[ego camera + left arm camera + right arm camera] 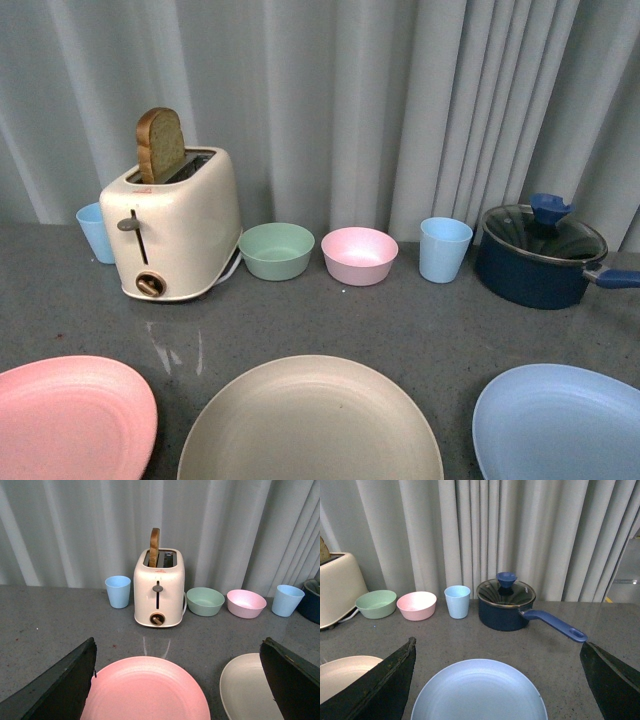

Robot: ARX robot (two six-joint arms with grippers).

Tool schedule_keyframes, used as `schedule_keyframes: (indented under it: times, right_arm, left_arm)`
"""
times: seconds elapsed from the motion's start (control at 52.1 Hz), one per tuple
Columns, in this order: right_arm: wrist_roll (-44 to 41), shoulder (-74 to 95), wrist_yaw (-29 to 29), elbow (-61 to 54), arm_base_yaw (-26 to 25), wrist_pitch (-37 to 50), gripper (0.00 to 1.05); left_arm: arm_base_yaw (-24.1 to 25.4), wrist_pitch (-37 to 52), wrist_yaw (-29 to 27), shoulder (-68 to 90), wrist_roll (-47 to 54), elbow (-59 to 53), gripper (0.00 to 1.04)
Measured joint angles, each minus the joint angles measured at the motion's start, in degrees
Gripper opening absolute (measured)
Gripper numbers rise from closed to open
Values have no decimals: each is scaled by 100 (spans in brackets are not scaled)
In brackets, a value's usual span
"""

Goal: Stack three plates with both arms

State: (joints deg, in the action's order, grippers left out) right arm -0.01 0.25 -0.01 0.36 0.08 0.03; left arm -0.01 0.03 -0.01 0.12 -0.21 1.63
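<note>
The three plates lie flat and unstacked in a row along the near side of the worktop [420, 320]: the pink plate [70, 415] toward the near left corner, the beige plate [310, 420] in the middle, the light blue plate [560, 420] toward the near right corner, with bare surface between them. That spread looks made for two arms, since each outer plate sits before its own arm and the beige one would serve as the base. The left gripper [178, 652] hangs over the pink plate with its jaws wide apart and nothing between them; the right gripper [498, 647] is likewise spread and empty over the light blue plate, each seemingly ready to take a rim. The toaster [175, 225], bowls, cups and pot [540, 255] stand along the back edge, well clear of the work. The front view cuts off every plate's near rim and shows neither arm; the wrist views show only the dark fingers, so how high each gripper hangs above its plate cannot be told
</note>
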Motion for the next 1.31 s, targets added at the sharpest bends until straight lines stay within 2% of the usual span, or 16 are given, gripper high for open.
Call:
schedule_keyframes:
  times: [0.595,0.653,0.672,0.806,0.902,0.96,1.094,1.305]
  right_arm:
    - [0,0,-2,0,0,0,97]
    - [0,0,0,0,0,0,97]
    - [-2,0,0,0,0,0,97]
    - [0,0,-4,0,0,0,97]
    - [0,0,0,0,0,0,97]
    - [0,0,-2,0,0,0,97]
    - [0,0,-2,0,0,0,97]
    - [0,0,-2,0,0,0,97]
  left_arm:
    - [0,-13,4,13,-7,7,98]
    - [2,-1067,151,791,-693,448,98]
    - [28,-1130,229,1189,-820,575,98]
    - [481,-48,933,3412,-730,1095,98]
    - [831,761,1121,4723,-273,1368,98]
    - [990,960,1141,5320,-17,1519,98]
    - [1609,964,1248,7090,1010,2105,98]
    - [2052,684,1663,8290,1707,2839,98]
